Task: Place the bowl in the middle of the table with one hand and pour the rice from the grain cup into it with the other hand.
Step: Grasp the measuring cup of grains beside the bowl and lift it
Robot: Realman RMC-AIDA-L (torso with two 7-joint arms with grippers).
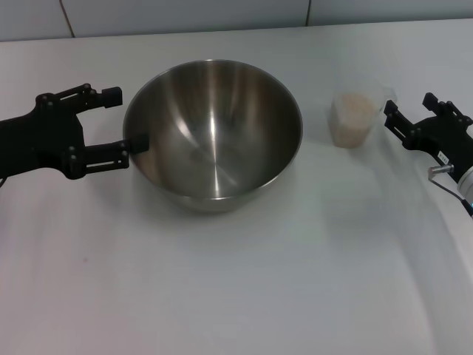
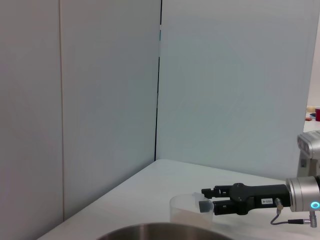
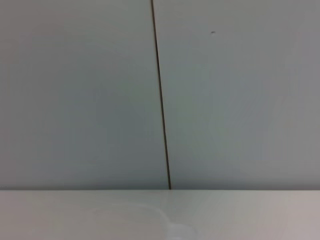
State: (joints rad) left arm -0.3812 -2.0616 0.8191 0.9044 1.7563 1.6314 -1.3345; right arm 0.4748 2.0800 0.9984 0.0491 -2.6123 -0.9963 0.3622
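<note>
Head view. A large round stainless-steel bowl (image 1: 213, 133) stands upright on the plain white matte table (image 1: 236, 296), roughly midway between the left and right edges and nearer the far edge than the near one. Its polished, curved inside reflects light in vertical streaks and holds nothing visible.

The left gripper (image 1: 111, 122), black and two-fingered, lies at the bowl's left side with its fingers spread apart. The nearer fingertip (image 1: 137, 145) meets the bowl's rim; the farther finger sits just beside the rim without clear contact.

To the right of the bowl, apart from it, stands the grain cup (image 1: 353, 118), a small clear, slightly frosted plastic vessel, upright. It holds rice (image 1: 353, 109), a pale beige granular mass reaching only partway up.

The right gripper (image 1: 390, 118), also black, is near the right edge of the table, its fingertips at the cup's right side. Its fingers are spread apart.

Left wrist view. The bowl's rim (image 2: 160, 232) shows as a grey metal arc; beyond it the translucent cup (image 2: 187, 214) meets the right gripper's (image 2: 206, 199) tips.
</note>
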